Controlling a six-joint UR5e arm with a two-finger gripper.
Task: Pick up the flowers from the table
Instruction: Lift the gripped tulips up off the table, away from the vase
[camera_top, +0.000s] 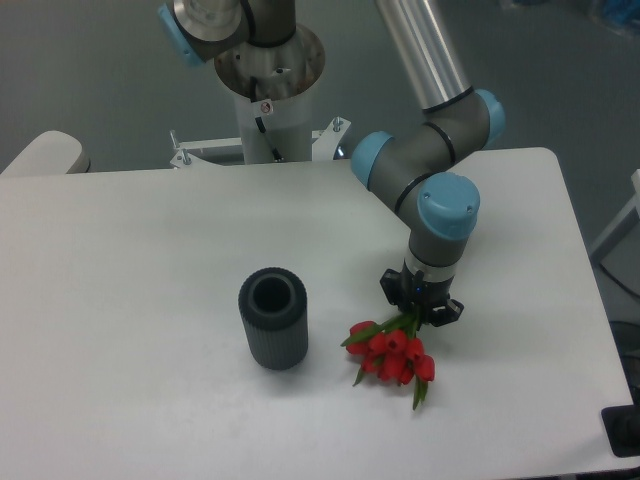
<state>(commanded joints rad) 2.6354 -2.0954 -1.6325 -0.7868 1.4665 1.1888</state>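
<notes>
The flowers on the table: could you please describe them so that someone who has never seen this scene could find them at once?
Start at the white table and find the gripper of the grey and blue arm toward the right. The flowers hang from it by their green stems, a small bunch of red tulips. To their left stands a dark grey ribbed cylinder, but only the flowers are red and green.

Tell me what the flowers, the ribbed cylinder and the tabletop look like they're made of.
Flowers: probably artificial, plastic or fabric; the red heads look uniform and the green stems stiff, though real tulips can't be ruled out.
Ribbed cylinder: dark grey and matte, likely rubber or plastic; fine ridges run down its side, and it is hollow.
Table: white, smooth, faintly glossy, probably laminate or painted board.
</notes>
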